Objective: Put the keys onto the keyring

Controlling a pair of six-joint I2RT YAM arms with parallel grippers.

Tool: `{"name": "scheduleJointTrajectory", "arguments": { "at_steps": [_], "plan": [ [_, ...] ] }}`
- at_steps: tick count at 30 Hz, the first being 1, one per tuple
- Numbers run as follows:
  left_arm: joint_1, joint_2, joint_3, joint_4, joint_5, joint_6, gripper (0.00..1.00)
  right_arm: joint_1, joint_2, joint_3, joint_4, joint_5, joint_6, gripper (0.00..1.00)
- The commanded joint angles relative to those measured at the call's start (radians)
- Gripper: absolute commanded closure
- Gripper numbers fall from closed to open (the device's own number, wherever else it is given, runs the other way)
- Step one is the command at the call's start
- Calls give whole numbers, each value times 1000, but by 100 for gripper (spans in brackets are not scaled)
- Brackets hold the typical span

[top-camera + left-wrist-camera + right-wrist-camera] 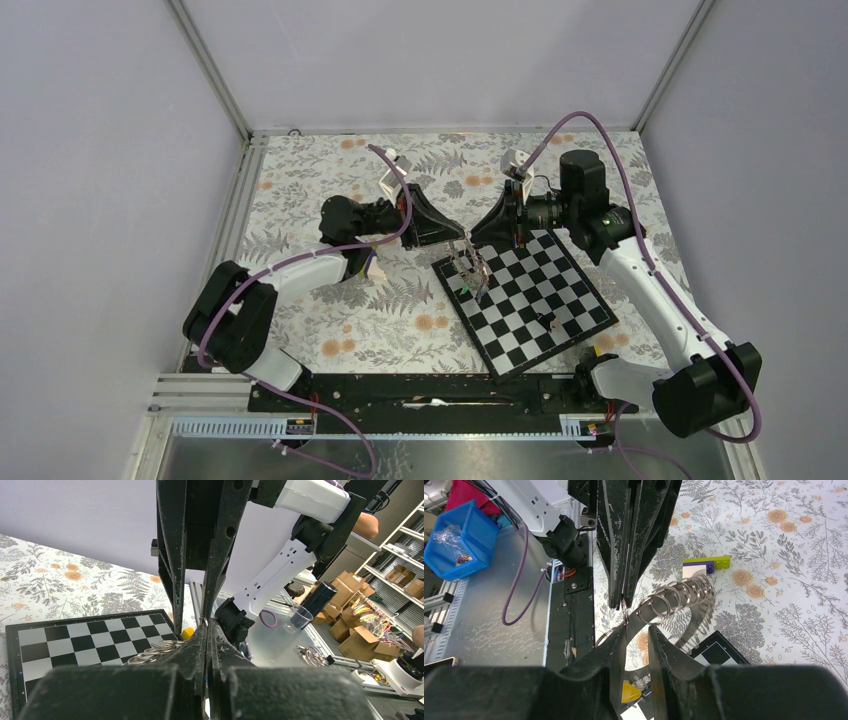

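2 grippers meet above the black-and-white chessboard [540,300]: the left gripper [620,605] pinches the grey coiled metal keyring [679,597], probably steadying it aloft for threading. The right gripper [638,630] sits beside it, jaws narrowly apart.

The left gripper [206,628] has its jaws pressed together on a thin loop of the keyring [150,653], whose silver coils show against the chessboard [75,645]. The right gripper [202,611] points sideways, meeting it tip to tip.

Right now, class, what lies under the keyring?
Below the keyring lie a corner of the chessboard and flowered tablecloth. The right gripper covers part of that spot, so anything lying there cannot be seen.
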Motion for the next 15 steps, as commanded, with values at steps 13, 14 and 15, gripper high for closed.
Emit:
{"name": "scheduleJointTrajectory", "arguments": {
  "at_steps": [13, 14, 15],
  "plan": [
    [-14, 23, 10, 77, -45, 5, 100, 19, 13, -21, 72, -47, 31, 97],
    [-14, 23, 9, 78, -44, 6, 100, 19, 12, -15, 61, -45, 21, 100],
    [-12, 23, 7, 76, -43, 12, 100, 19, 11, -1, 35, -35, -3, 100]
  ]
}}
